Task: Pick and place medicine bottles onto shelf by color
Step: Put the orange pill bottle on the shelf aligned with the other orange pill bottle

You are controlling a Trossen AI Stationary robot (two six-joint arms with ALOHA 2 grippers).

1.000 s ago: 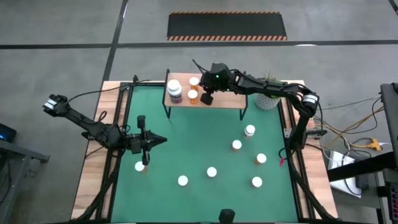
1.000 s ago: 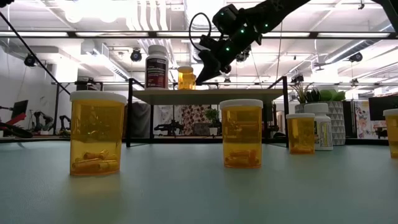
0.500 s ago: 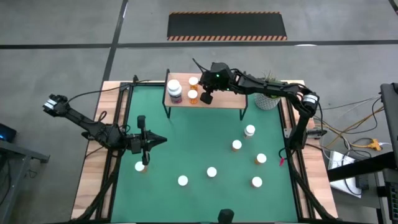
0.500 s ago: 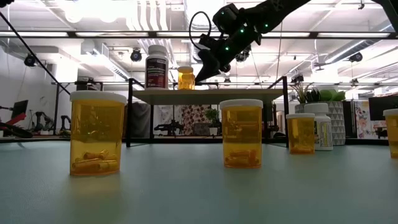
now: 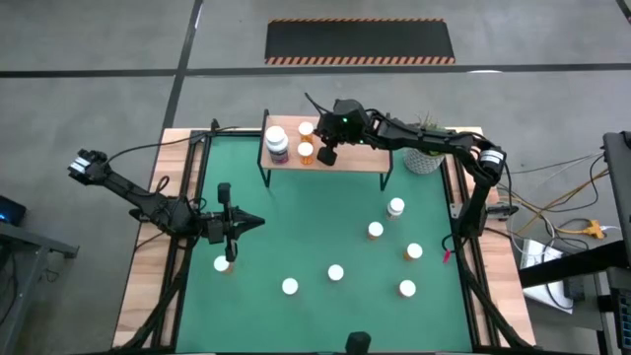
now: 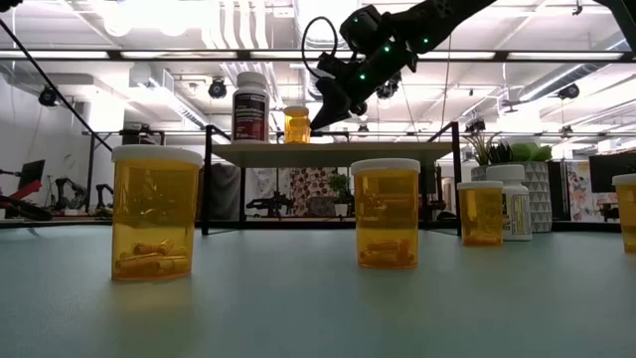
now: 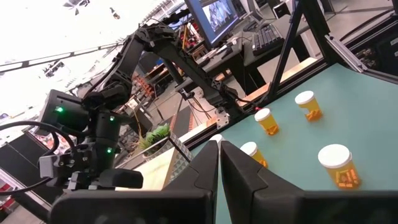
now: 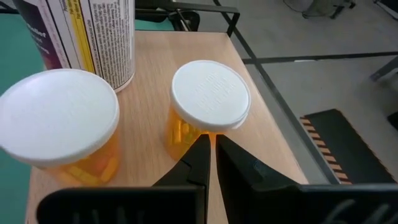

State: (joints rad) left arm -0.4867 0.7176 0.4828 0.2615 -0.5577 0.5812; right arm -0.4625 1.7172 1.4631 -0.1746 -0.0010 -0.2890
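The shelf (image 5: 335,158) stands at the mat's far edge. It bears a large white-and-dark bottle (image 5: 277,143) and two orange white-capped bottles (image 8: 209,99) (image 8: 59,124). Several more orange bottles stand on the green mat (image 5: 336,272) (image 6: 155,211). My right gripper (image 8: 211,152) is shut above the shelf, its tips right at the side of one orange bottle. My left gripper (image 5: 254,223) hovers shut over the mat's left part, holding nothing. My right gripper's shut fingertips (image 8: 202,146) stand at the lower side wall of the orange bottle (image 8: 186,134), slanting down from the table's right. I cannot tell whether they touch it. The bottle stands upright on the shelf.
A white pot with a green plant (image 5: 426,158) stands at the far right, beside the shelf. A small white bottle (image 6: 514,204) stands on the mat at the right. The mat's middle between the shelf and the loose bottles is free.
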